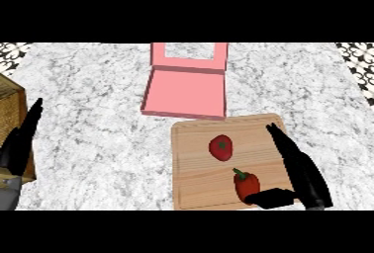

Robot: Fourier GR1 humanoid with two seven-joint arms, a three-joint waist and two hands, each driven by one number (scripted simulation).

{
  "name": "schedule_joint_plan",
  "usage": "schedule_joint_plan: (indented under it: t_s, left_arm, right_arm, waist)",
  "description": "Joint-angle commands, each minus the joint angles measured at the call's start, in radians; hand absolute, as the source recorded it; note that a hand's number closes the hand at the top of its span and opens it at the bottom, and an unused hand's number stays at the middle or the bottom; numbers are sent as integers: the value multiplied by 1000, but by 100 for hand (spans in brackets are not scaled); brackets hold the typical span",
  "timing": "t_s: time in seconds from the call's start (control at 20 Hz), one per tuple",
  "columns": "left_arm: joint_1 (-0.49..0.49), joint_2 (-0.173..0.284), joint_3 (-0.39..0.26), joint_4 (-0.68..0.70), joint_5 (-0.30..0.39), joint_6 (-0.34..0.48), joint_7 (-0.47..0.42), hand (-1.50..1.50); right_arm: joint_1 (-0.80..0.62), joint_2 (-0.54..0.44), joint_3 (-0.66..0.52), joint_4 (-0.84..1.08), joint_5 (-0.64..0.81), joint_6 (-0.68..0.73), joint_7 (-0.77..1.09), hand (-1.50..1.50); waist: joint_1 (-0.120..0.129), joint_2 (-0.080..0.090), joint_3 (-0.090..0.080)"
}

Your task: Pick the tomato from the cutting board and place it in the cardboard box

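A red tomato (220,147) with a green stem lies on the wooden cutting board (197,173), near its middle. Below it on the same board lies a red pepper (246,184) with a green stalk. The box (184,93) beyond the board is pink, shallow and open, its lid tilted back. My right hand (301,170) hovers over the board's right side, fingers straight and pointing away from me, thumb stretched left toward the pepper; it holds nothing. The tomato is a little left of its fingertips. My left hand (21,136) rests open at the left edge, fingers up.
A wooden crate (9,106) stands at the left edge of the marble counter (95,128), partly behind my left hand. Patterned tiles show at the far corners.
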Motion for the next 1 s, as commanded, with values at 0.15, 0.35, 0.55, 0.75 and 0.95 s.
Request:
schedule_joint_plan:
  t_s: [0.15,0.35,0.55,0.75,0.95]
  left_arm:
    - [13,-14,16,-64,-33,33,74,0]
    - [-11,-52,41,21,-56,20,36,0]
    - [-13,-45,82,-63,-82,-33,109,0]
    - [-9,-99,98,-22,-137,-16,66,0]
    - [20,-150,102,-59,-173,-10,81,0]
  right_arm:
    - [-223,57,39,-8,-13,302,353,-150]
    - [-310,136,41,70,10,362,434,-150]
    - [-310,175,-12,150,51,375,350,-150]
    - [-333,221,-33,217,101,388,325,-150]
    - [-326,267,-38,175,137,418,366,-150]
  waist:
    - [2,0,4]
    - [-6,2,4]
    - [-8,1,4]
    - [-9,1,4]
    - [-10,1,4]
